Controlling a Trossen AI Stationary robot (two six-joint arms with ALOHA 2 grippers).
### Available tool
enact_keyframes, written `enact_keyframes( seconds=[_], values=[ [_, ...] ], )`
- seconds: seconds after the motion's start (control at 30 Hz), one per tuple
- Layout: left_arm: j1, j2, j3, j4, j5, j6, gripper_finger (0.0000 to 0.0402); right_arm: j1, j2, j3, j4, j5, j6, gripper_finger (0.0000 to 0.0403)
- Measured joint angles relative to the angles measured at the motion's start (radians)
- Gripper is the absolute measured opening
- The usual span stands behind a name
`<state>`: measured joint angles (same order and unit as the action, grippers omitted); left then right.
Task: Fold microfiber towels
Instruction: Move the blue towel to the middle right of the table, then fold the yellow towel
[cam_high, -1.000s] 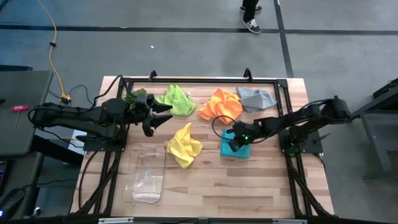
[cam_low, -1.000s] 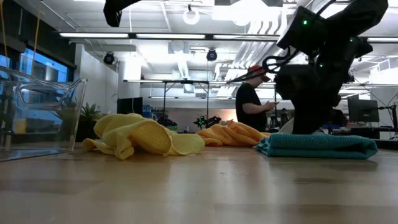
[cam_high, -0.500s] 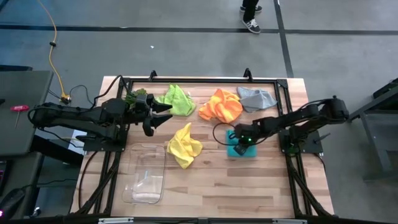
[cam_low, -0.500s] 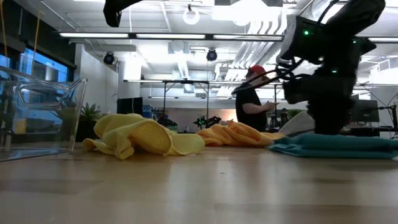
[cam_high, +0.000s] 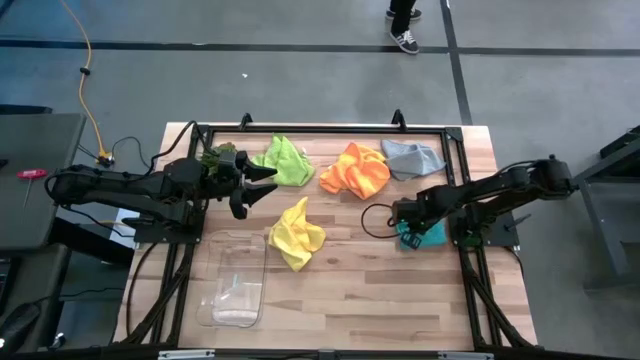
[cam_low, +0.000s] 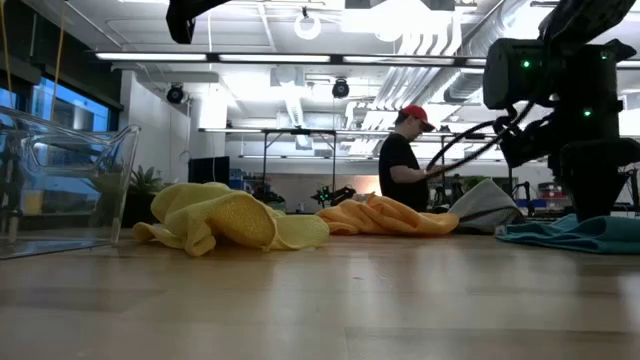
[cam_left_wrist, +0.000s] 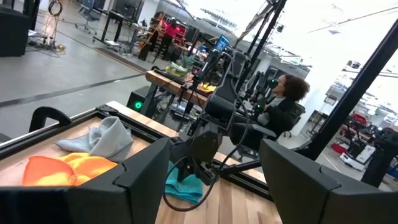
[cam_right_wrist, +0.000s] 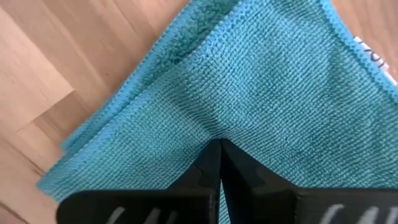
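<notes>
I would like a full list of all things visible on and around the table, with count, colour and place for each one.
teal towel: 1, teal, right side of table, under the right end effector
yellow towel: 1, yellow, table middle, crumpled
orange towel: 1, orange, far middle, crumpled
grey towel: 1, grey, far right, beside the orange one
green towel: 1, lime green, far left of middle
bin: 1, clear, near left
plant: 1, green, far left edge
table: 1, light wood
person: 1, dark shirt, red cap, room behind
left end effector: open, raised near the green towel
right end effector: shut, pressed on the teal towel
</notes>
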<state>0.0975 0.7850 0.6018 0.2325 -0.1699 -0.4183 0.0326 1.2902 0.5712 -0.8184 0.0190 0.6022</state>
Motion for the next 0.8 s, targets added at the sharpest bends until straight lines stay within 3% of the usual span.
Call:
enact_keyframes(
  seconds=[0.23, 0.4, 0.5, 0.63, 0.8],
  values=[
    [0.0, 0.0, 0.0, -0.013, 0.001, 0.014, 0.0241, 0.0, -0.168, 0.0, -0.064, -0.002, 0.026, 0.0],
    [0.0, 0.001, 0.0, -0.034, -0.014, 0.0, 0.0241, 0.0, -0.355, 0.0, -0.012, 0.001, 0.099, 0.0],
    [0.0, 0.037, 0.013, -0.057, -0.01, -0.003, 0.0241, 0.0, -0.43, 0.002, 0.06, 0.059, 0.15, 0.0],
    [-0.002, 0.157, 0.124, -0.272, 0.055, 0.001, 0.0241, 0.0, -0.467, 0.002, 0.154, 0.142, 0.156, 0.0],
    [-0.061, 0.423, 0.294, -0.54, 0.117, 0.097, 0.0241, 0.0, -0.46, 0.002, 0.199, 0.191, 0.151, 0.0]
  ],
)
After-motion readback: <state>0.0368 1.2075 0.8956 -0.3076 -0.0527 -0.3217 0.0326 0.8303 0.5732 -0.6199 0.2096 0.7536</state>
